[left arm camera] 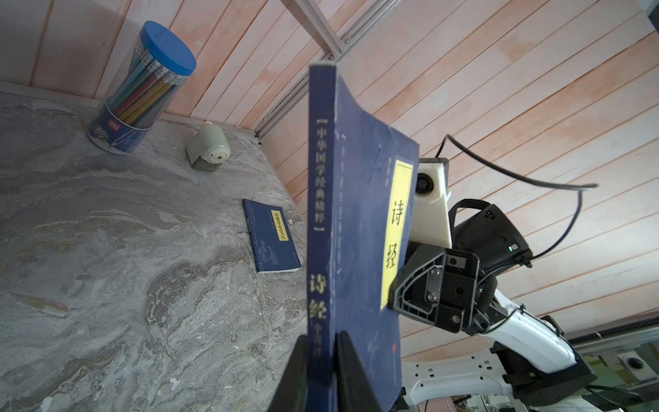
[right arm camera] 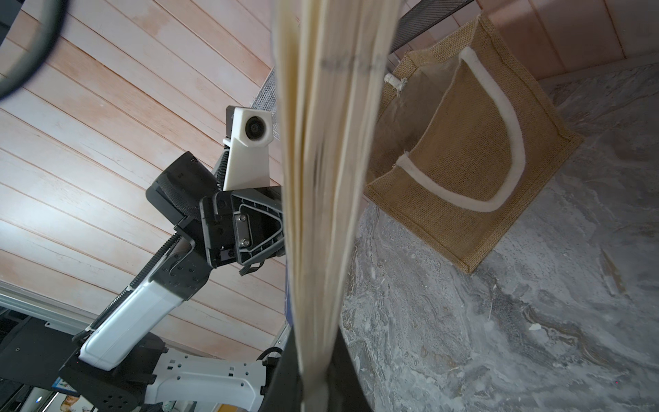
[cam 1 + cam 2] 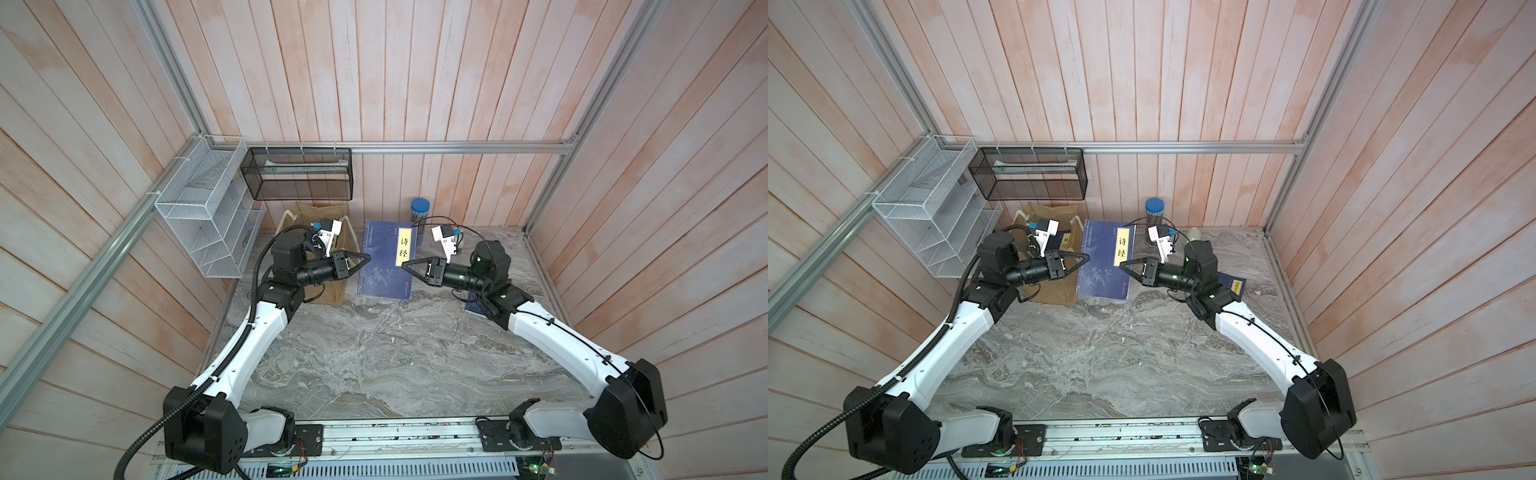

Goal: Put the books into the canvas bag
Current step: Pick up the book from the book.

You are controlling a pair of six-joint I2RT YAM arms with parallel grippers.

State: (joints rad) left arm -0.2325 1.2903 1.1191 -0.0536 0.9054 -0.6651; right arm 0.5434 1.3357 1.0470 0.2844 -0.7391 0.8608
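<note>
The grey marble-patterned tabletop (image 3: pixel 374 365) carries the tan burlap canvas bag (image 3: pixel 332 293) at far left, mouth up and partly hidden by the left arm. Just right of it, the large navy paperback with a yellow title label (image 3: pixel 384 266) is held clear of the table, tilted with its cover toward the front. A smaller navy paperback (image 3: pixel 1235 286) lies flat at the right. The left gripper (image 3: pixel 368 257) is clamped on the large book's spine edge; the right gripper (image 3: pixel 404 266) is clamped on its page edge. By this evidence you are in the transfer step. Next, carry the book left over the bag mouth, tip it on edge, clear the white rope handles, and free one grip before lowering.
</note>
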